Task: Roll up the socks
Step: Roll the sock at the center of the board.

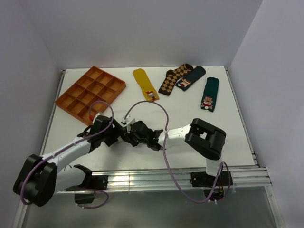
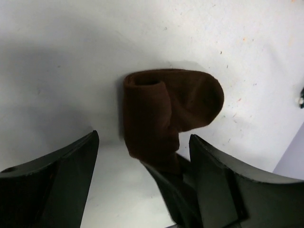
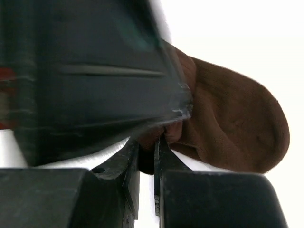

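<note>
The dark brown sock [image 2: 175,104] lies on the white table, its near end rolled into a thick tube and the toe end still flat. My left gripper [image 2: 143,137] stands open, one finger on each side of the roll and neither touching it. My right gripper [image 3: 147,142] is shut on a fold at the rolled end of the sock [image 3: 232,123]. One right finger [image 2: 166,185] pokes up under the roll in the left wrist view. In the top view both grippers meet at mid-table, left gripper [image 1: 122,134] and right gripper [image 1: 136,133], and they hide the sock.
An empty orange compartment tray [image 1: 90,92] sits at the back left. Along the back lie a mustard yellow sock [image 1: 145,84], a diamond-patterned sock [image 1: 172,80], a navy sock [image 1: 191,77] and a dark green sock [image 1: 209,94]. Purple cables [image 1: 161,114] loop above the arms.
</note>
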{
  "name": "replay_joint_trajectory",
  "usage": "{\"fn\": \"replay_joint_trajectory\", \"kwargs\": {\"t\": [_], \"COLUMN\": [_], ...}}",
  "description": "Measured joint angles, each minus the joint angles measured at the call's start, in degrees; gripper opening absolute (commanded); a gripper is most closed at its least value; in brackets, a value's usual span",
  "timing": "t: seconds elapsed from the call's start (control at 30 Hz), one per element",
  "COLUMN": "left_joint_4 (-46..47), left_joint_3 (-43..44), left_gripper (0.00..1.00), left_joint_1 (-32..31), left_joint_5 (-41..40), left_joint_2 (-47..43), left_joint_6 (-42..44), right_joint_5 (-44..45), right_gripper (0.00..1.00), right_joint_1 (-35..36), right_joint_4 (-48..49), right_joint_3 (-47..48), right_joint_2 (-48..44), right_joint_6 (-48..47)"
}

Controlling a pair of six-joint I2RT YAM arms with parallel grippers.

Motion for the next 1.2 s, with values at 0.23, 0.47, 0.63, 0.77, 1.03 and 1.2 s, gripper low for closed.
{"fn": "replay_joint_trajectory", "kwargs": {"t": [0.23,0.47,0.63,0.77,1.03,1.2], "left_joint_4": [0.5,4.6,8.3,10.5,16.6,20.1], "left_joint_3": [-4.9,-8.6,-10.3,-10.4,-10.5,-10.5], "left_gripper": [0.80,0.78,0.76,0.74,0.63,0.50], "left_joint_1": [1.4,2.4,2.6,2.6,2.7,2.7], "left_joint_5": [-0.2,0.0,0.3,0.4,1.3,1.4], "left_joint_2": [-7.1,-8.7,-8.8,-7.3,-2.6,0.6], "left_joint_6": [-2.2,-3.9,-4.5,-4.5,-4.5,-4.7], "right_joint_5": [-16.7,-30.8,-39.2,-44.4,-48.3,-49.5], "right_gripper": [0.00,0.00,0.00,0.00,0.00,0.01], "right_joint_1": [-7.5,-13.8,-17.4,-19.6,-20.6,-21.0], "right_joint_4": [1.7,6.1,9.9,13.3,12.4,11.0], "right_joint_3": [-1.2,-1.0,-1.0,-1.0,1.4,2.6], "right_joint_2": [0.0,3.4,6.6,9.1,11.5,12.2], "right_joint_6": [6.6,14.9,21.6,26.8,30.1,30.9]}}
